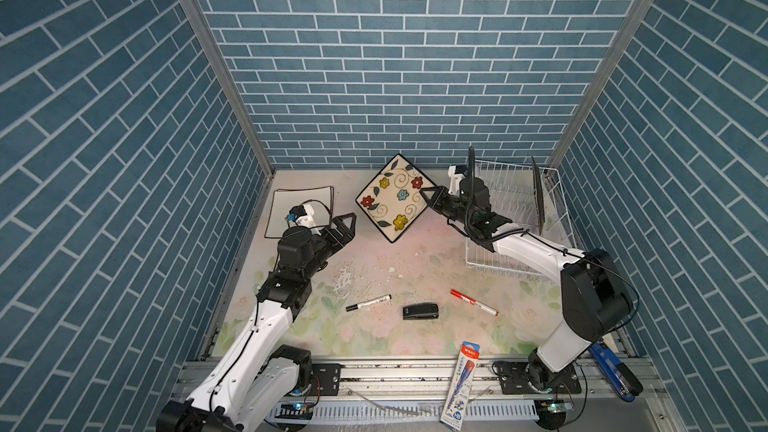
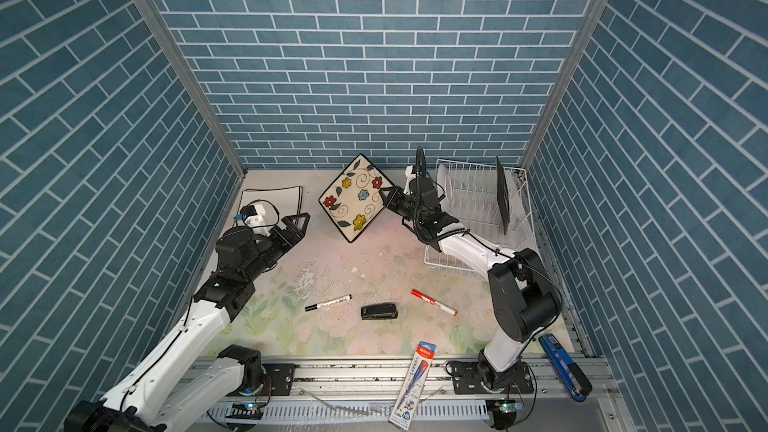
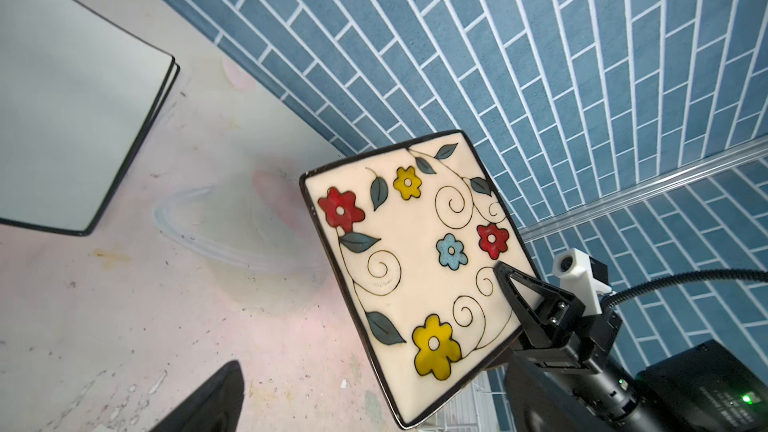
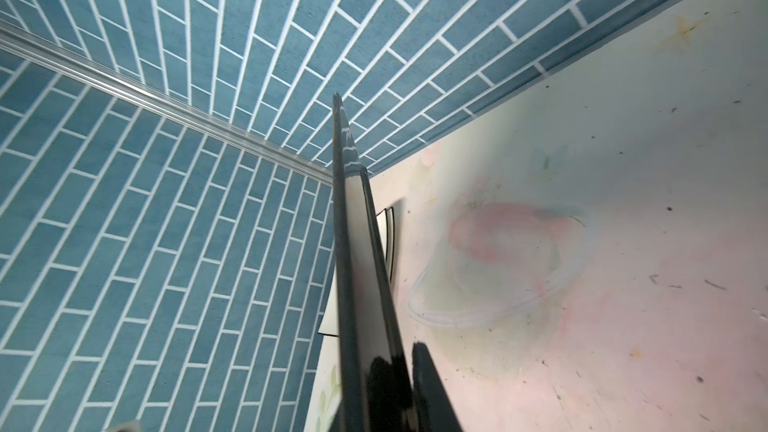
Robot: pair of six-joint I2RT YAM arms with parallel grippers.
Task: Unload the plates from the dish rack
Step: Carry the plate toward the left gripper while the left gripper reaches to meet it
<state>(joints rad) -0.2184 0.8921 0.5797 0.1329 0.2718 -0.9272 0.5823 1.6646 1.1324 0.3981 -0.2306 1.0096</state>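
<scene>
Flowered plate held in the air beside the rack

The right gripper (image 1: pixel 424 193) was clamped on one corner of the flower-patterned plate (image 1: pixel 394 198), which hung tilted above the table (image 1: pixel 399 268), just left of the dish rack (image 1: pixel 559 218). A black plate (image 1: pixel 539 197) stood upright in the rack. The left gripper (image 1: pixel 347 224), jaws spread wide and empty, sat near the plate's lower edge without touching, beside the stacked white plates (image 1: pixel 282 205) lying flat.

Right gripper (image 1: pixel 424 194) clamps one corner of flowered plate (image 1: pixel 395 198), held tilted above the table (image 1: pixel 415 268). Dish rack (image 1: pixel 519 218) at far right corner holds a black plate (image 1: pixel 538 195) upright. Left gripper (image 1: pixel 347 224) spread wide near white plate (image 1: pixel 286 211).
</scene>
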